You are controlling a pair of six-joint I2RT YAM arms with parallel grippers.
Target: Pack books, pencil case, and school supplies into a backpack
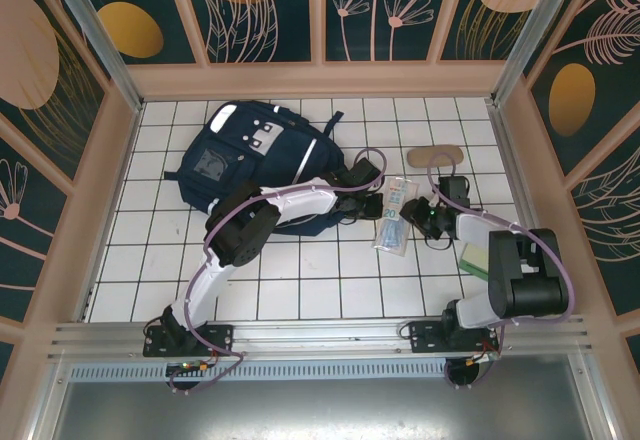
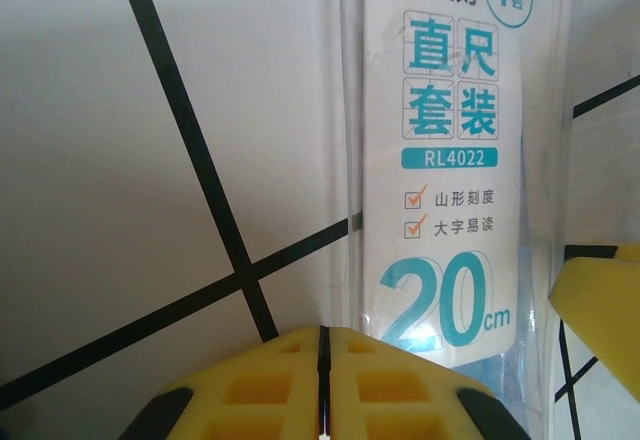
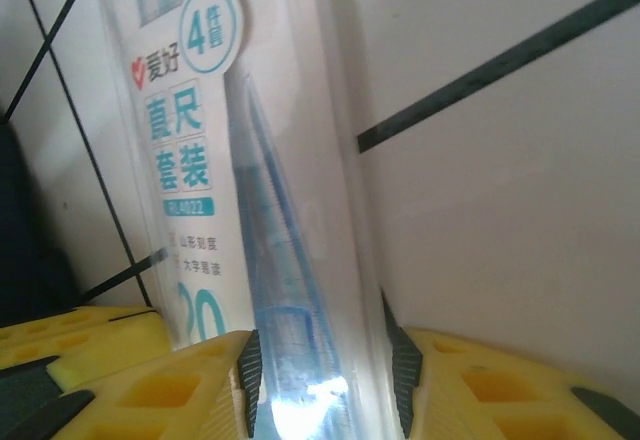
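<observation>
The white tiled surface (image 1: pixel 300 290) carries the backpack (image 1: pixel 250 150) toward eleven o'clock and a clear ruler pack (image 1: pixel 393 218) just off its four o'clock corner. The right gripper (image 3: pixel 325 380) is clamped on the ruler pack, likely to carry it to the backpack. The left gripper (image 2: pixel 322 360), pads pressed together, sits at the pack's nine o'clock, perhaps steadying it.

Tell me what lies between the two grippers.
A clear ruler pack lies between the left gripper and right gripper, as the top view shows; the right one clamps it.
</observation>
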